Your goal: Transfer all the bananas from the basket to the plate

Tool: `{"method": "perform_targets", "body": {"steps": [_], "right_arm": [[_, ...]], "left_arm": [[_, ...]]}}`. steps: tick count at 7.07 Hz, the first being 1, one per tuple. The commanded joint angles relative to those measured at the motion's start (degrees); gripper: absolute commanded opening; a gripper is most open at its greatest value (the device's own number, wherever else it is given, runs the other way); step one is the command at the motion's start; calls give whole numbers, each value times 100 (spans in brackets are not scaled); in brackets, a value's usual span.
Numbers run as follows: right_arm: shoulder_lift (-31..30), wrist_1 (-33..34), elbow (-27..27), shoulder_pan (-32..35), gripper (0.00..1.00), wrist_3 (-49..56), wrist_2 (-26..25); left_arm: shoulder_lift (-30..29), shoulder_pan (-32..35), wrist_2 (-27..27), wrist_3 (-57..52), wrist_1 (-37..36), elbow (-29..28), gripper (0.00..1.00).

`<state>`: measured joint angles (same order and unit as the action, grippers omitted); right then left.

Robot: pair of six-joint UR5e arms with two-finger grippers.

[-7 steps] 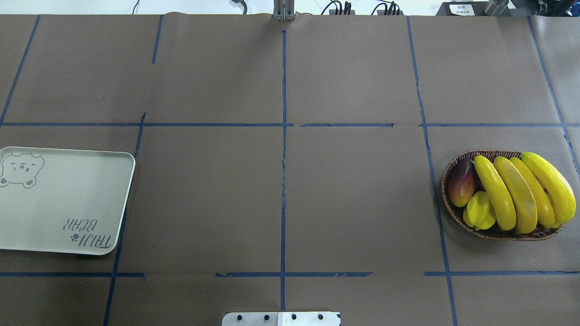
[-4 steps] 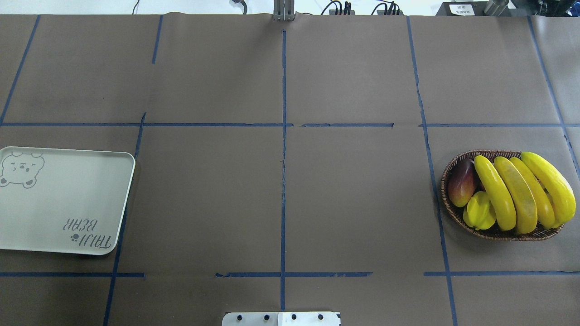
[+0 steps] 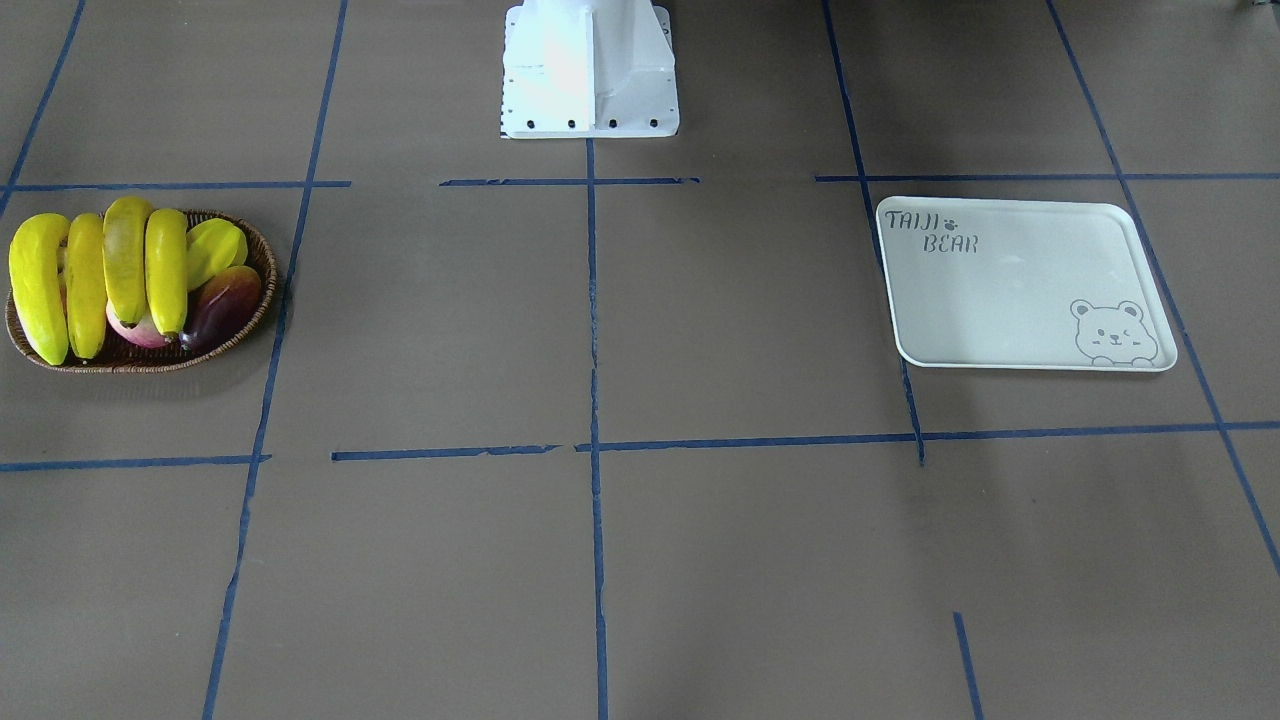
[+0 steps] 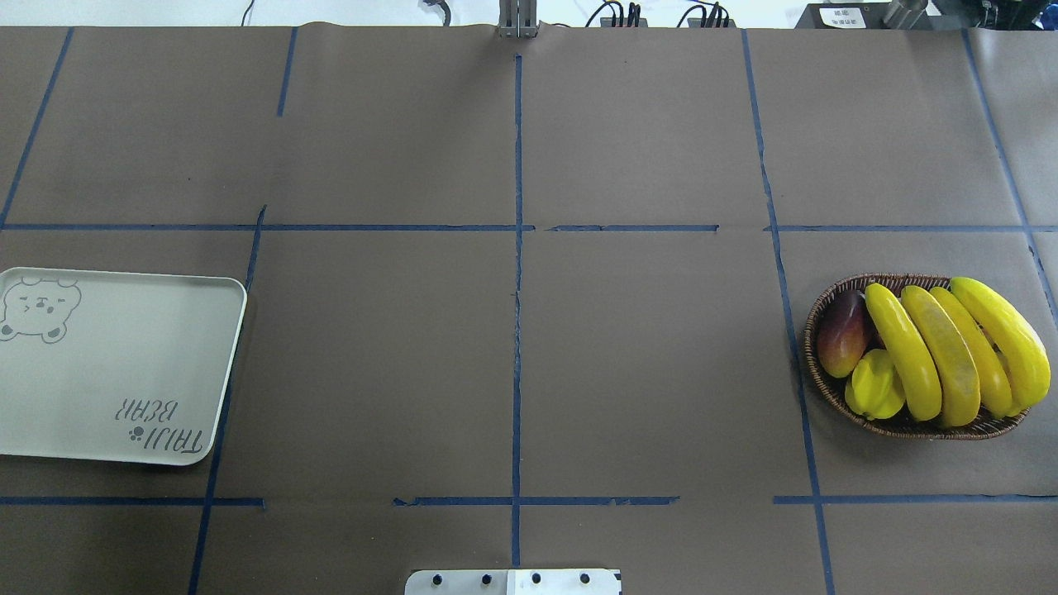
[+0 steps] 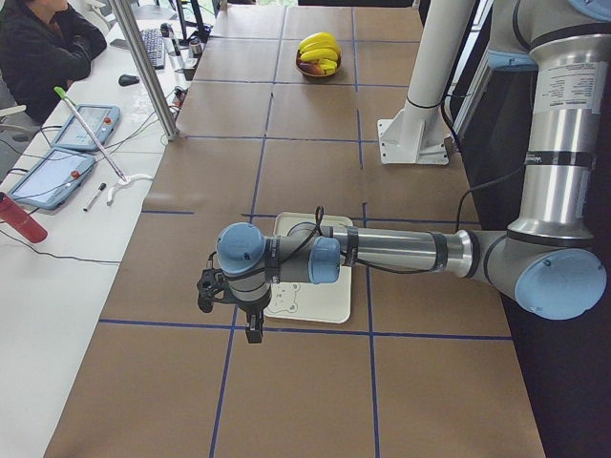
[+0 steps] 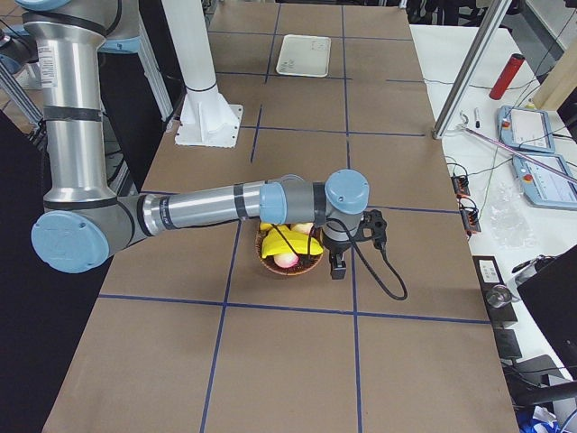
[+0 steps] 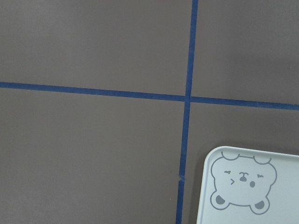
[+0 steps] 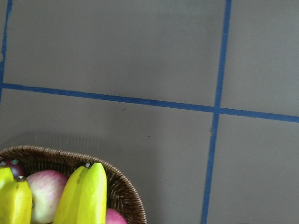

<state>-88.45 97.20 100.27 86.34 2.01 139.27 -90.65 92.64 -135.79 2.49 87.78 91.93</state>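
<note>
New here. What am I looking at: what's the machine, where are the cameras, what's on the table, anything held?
Two robot arms work at a brown table with blue tape lines. Two pictures look down from above, one from behind the robot, one facing it; two look along the table from its ends; two come from wrist cameras. The left end effector hangs near the plate's bear corner, the right end effector by the basket. Four bananas lie in the basket beside a starfruit and mango. The plate is bare, so no banana is held; open or shut cannot be told.
</note>
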Motion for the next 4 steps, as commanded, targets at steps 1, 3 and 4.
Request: {"method": "perform_targets", "body": {"steps": [1,3,4], "right_arm": [[65,-17,-112,-460,100,-408,527],[38,-305,-104,-627,97,-831,628],[-40,-1038,-226,-732,99,-1382,462]], "left_arm": [[4,-1,0,-2,2,36,100],[4,-1,0,6,-7,97,100],[4,-1,0,24,-15,175,100]]}}
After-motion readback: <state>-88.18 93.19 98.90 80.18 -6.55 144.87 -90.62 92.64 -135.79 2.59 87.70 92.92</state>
